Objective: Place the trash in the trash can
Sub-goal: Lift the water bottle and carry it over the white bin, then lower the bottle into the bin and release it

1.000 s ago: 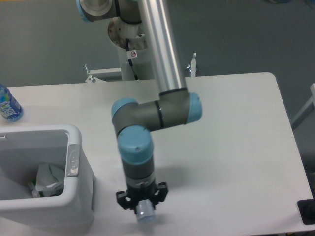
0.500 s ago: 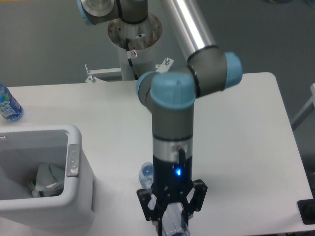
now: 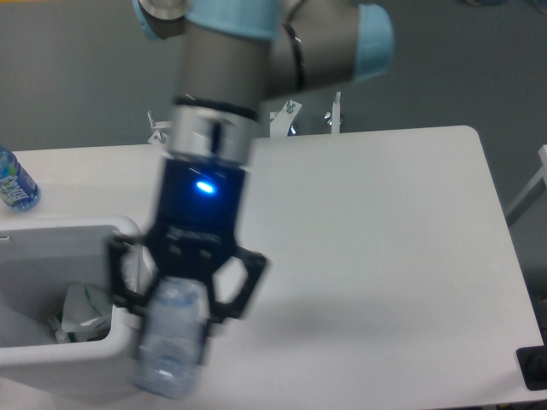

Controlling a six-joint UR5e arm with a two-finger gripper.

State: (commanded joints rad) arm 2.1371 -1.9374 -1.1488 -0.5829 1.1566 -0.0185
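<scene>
My gripper [image 3: 178, 307] is shut on the clear plastic bottle [image 3: 171, 346] and holds it raised high, close to the camera, over the right rim of the white trash can [image 3: 128, 229]. The bottle hangs lengthwise below the fingers [image 3: 244, 286] and looks blurred. The crumpled white carton with green edging [image 3: 81, 309] lies inside the trash can at the lower left. The arm and gripper hide the can's right wall and its grey panel.
A blue-labelled water bottle [image 3: 14, 184] stands at the far left edge of the white table [image 3: 385, 239]. A dark object [image 3: 534, 367] sits at the table's front right corner. The robot base mount [image 3: 282, 120] is behind the table.
The gripper has lifted the bottle off the table and carried it up and left, from the front middle of the table to the trash can's right rim.
</scene>
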